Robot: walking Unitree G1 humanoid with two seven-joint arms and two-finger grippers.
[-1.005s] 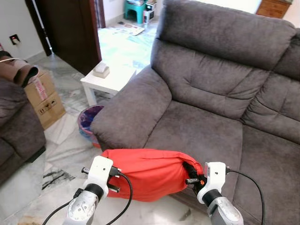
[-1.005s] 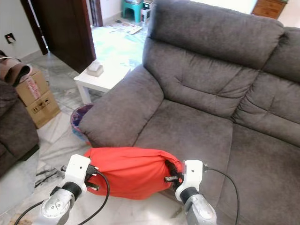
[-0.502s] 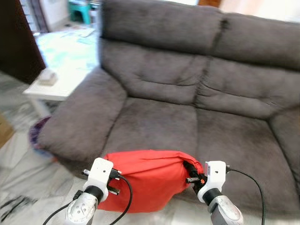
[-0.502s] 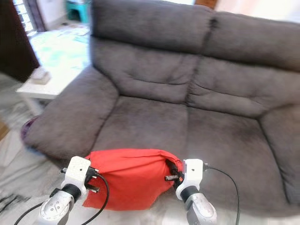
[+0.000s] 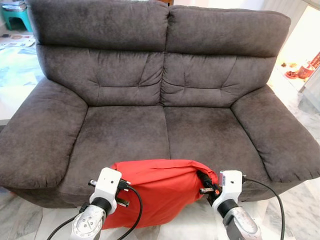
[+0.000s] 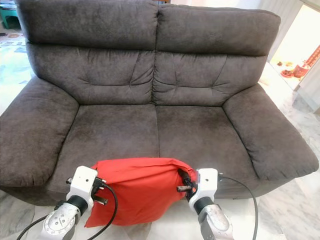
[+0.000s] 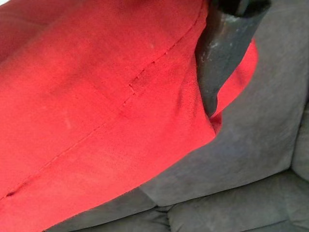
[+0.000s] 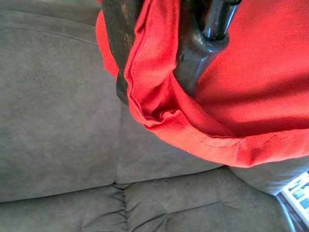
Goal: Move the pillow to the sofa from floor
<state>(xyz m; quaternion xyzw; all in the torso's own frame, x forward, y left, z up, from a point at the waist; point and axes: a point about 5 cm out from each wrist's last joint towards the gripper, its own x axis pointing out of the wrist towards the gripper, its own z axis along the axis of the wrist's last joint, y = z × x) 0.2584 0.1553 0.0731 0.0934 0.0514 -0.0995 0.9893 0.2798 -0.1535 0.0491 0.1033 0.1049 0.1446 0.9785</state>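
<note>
A red pillow hangs between my two grippers, just in front of the front edge of the grey two-seat sofa and a little over its seat. My left gripper is shut on the pillow's left end. In the left wrist view one black finger presses on the red cloth; the other finger is hidden behind it. My right gripper is shut on the right end, where its two fingers pinch a fold of fabric.
The sofa's thick armrests stand at the left and right, with the two seat cushions bare between them. Marble floor lies around the sofa. A white table edge shows at far left.
The camera has swung right, so the sofa now faces me squarely; the box and bin have left the view. The pillow stays held between both grippers.
</note>
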